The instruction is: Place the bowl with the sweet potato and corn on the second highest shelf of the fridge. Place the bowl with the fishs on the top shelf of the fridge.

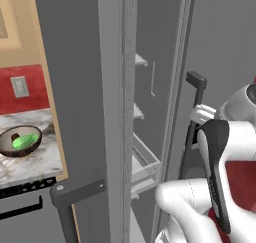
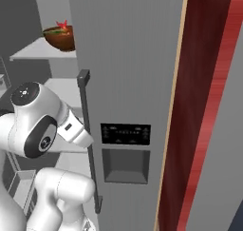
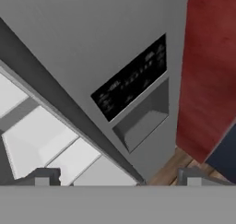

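Far left in the left base view, the bowl with the sweet potato and corn [image 1: 21, 141] sits on the marble counter [image 1: 35, 162], standing upright, and the corn [image 1: 22, 141] shows as a lime-green patch; the sweet potato [image 1: 16, 136] is just a dark speck and I can't read its long axis. The fridge [image 1: 80, 87] door edge cuts off the counter's right end. Further right, inside, pale shelves and a clear drawer [image 1: 145, 162] show edge-on, mostly hidden.

In the right base view, the bowl with the fishs [image 2: 60, 37] stands upright on the top shelf [image 2: 42, 49], its right side hidden by the door. One red fish [image 2: 61, 24] pokes up over the rim; the green one is hard to make out.

My gripper [image 3: 117, 179] has its jaws spread fully wide, holding nothing, fingertips [image 3: 44, 177] either side of the door edge, near the dispenser panel [image 3: 131, 82]
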